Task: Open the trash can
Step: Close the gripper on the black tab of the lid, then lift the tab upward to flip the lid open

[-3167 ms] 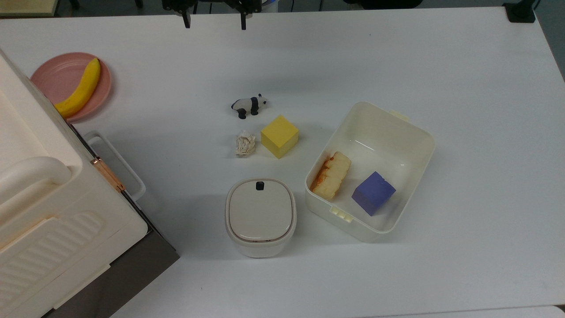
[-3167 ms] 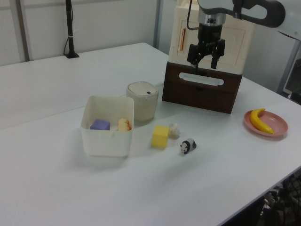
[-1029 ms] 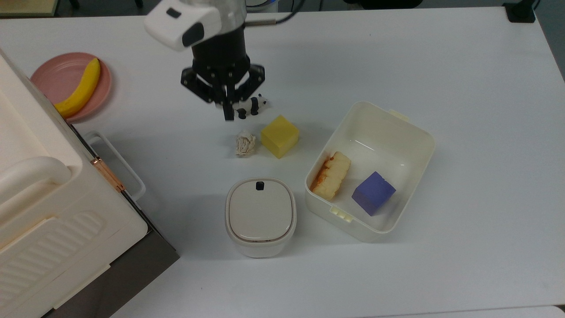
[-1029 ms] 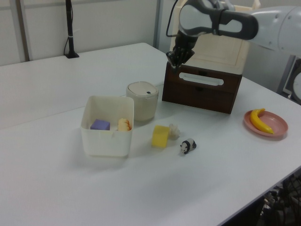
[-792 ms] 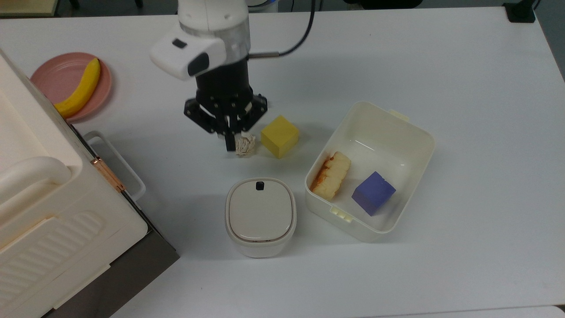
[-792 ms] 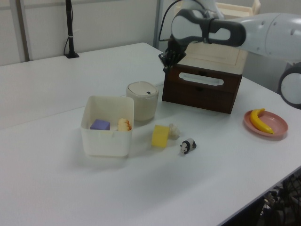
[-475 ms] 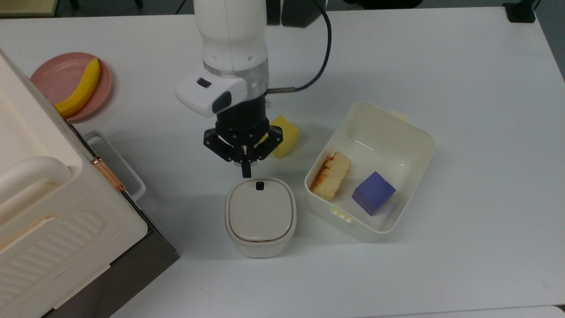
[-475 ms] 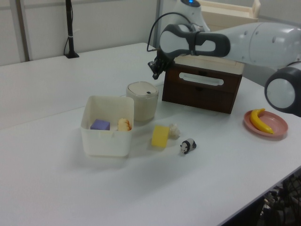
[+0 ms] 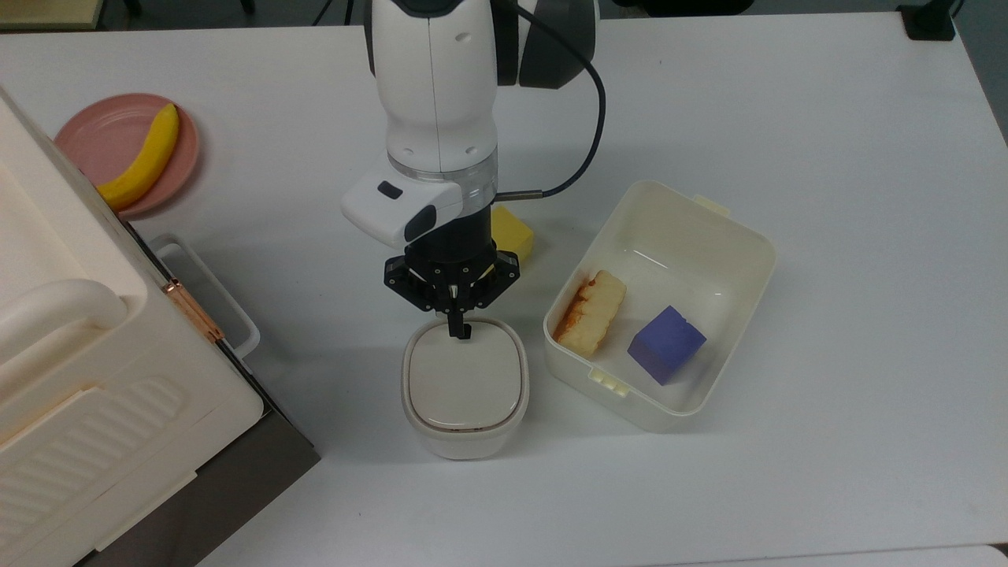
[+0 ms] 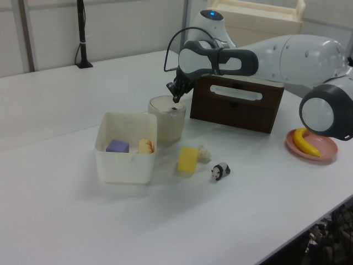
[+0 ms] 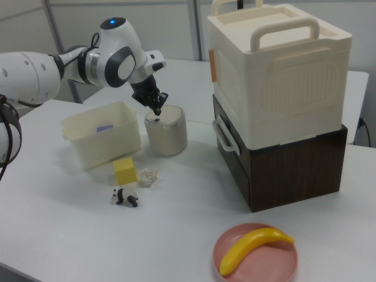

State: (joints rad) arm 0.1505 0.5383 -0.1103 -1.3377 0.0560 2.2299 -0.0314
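Top view: cam overhead, looking straight down on the white table (image 9: 827, 118), fairly close; arm (image 9: 437, 94) enters from the far edge.

Left view: cam low, off a table corner, angled across at mid distance; big cream box (image 10: 259, 14) at the far side, pink plate (image 10: 311, 144) at the left view's right.

Right view: cam on the opposite side, also angled; plate (image 11: 257, 258) nearest, box (image 11: 276, 70) at the right view's right.

All three share the table's middle: trash can (image 9: 465, 390) (image 10: 167, 118) (image 11: 166, 130), tub (image 9: 669, 228) (image 10: 127, 149) (image 11: 103, 135), yellow block (image 9: 512, 230) (image 10: 188, 159) (image 11: 124, 171).
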